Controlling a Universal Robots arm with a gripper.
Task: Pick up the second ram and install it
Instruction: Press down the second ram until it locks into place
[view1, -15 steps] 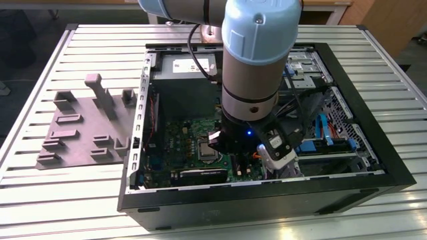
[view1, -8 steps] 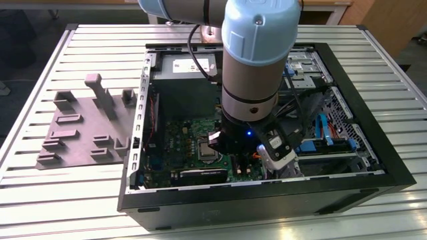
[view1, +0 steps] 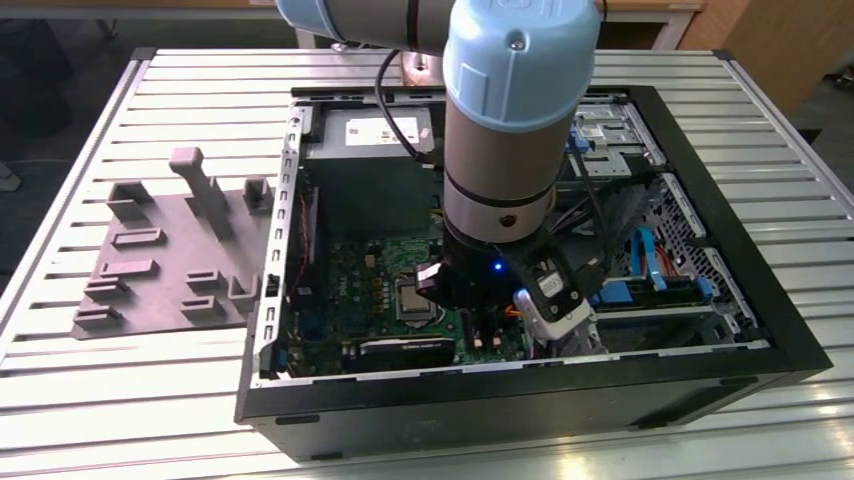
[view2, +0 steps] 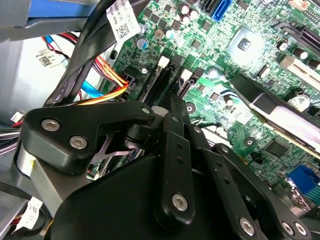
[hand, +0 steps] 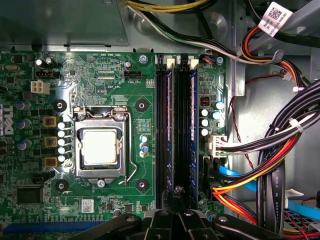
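One grey slotted tray (view1: 160, 262) was seen at nine o'clock of the open computer case (view1: 534, 400). In the first wrist view, one processor socket (hand: 100, 146) and two seated sticks were counted: the second ram (hand: 169, 135), then another memory stick (hand: 193, 135). The gripper (hand: 176, 192) was pinched narrow and empty at the ram's six o'clock end; contact could not be judged.

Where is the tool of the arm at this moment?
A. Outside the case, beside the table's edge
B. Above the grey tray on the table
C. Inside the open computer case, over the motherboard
C: in the exterior view the tool sits inside the open computer case, over the green motherboard.
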